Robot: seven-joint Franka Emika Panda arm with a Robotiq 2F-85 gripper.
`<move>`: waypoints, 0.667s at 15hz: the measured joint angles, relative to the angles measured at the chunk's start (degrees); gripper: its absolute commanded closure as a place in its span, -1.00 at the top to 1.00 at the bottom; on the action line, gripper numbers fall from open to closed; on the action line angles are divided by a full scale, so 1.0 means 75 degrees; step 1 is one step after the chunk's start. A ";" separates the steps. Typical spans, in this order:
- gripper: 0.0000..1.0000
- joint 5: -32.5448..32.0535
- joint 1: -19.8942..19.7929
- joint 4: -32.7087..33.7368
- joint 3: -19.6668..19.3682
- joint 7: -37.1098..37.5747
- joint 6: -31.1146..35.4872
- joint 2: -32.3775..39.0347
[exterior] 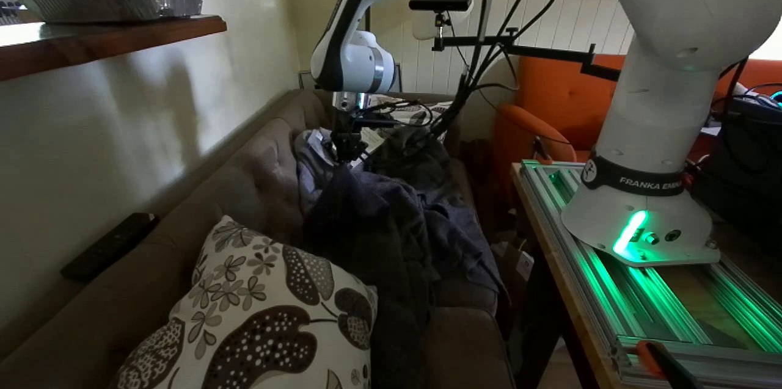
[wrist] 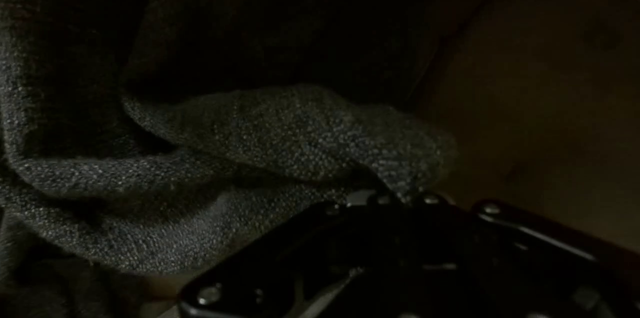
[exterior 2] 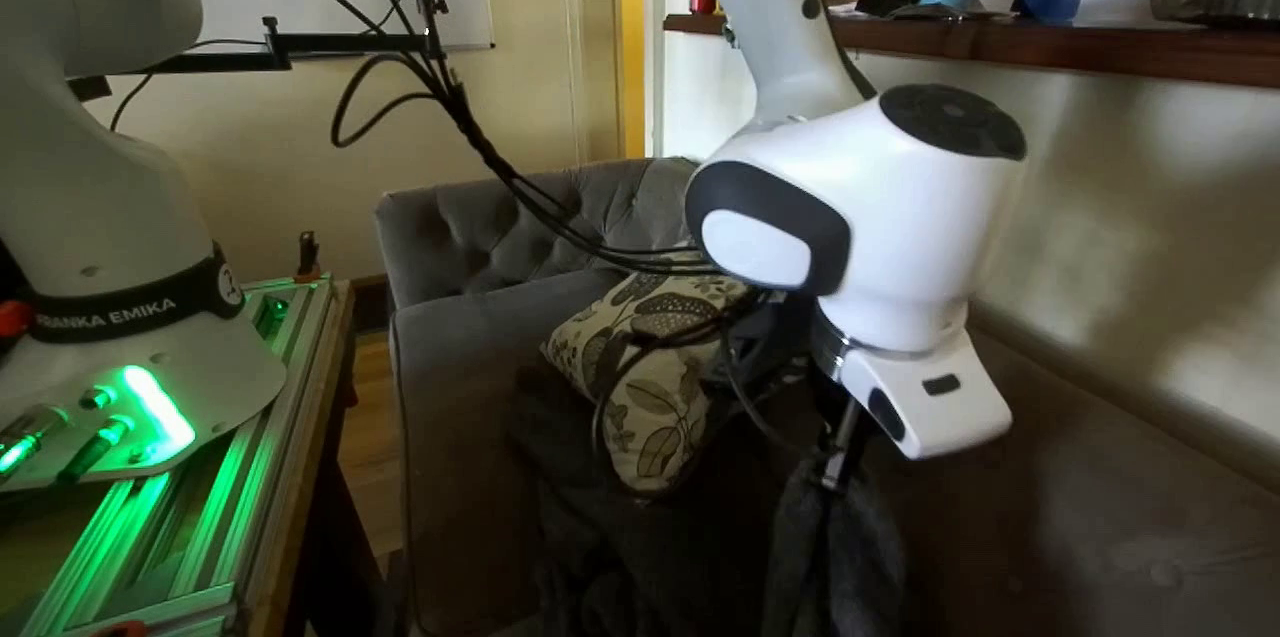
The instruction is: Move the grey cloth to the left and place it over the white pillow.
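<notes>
The shadowed Robotiq gripper [wrist: 397, 201] pinches the dark grey cloth [exterior: 391, 233]; beside that cloth, the leaf-print white pillow [exterior: 263, 316] is cut off below in an exterior view.

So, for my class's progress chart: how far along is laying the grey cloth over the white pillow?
Done: the pincer is shut on a fold of the cloth in the wrist view.
In hand: part hangs from the pincer in an exterior view, while more lies bunched on the sofa.
Left to do, it seems: carrying it to the pillow and spreading it; the pillow's printed face shows uncovered.
</notes>
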 measured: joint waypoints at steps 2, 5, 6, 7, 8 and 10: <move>-0.98 -0.0028 0.0306 -0.0662 0.0225 -0.0300 -0.0010 -0.0592; -0.93 -0.0027 0.0626 -0.1147 0.0383 -0.0358 -0.0022 -0.1060; -0.93 -0.0027 0.0614 -0.1126 0.0351 -0.0359 -0.0021 -0.1028; -0.93 -0.0027 0.0573 -0.1083 0.0313 -0.0369 -0.0021 -0.0975; -0.93 -0.0027 0.0519 -0.1052 0.0293 -0.0384 -0.0021 -0.0928; -0.98 -0.0027 0.0481 -0.1041 0.0287 -0.0392 -0.0021 -0.0893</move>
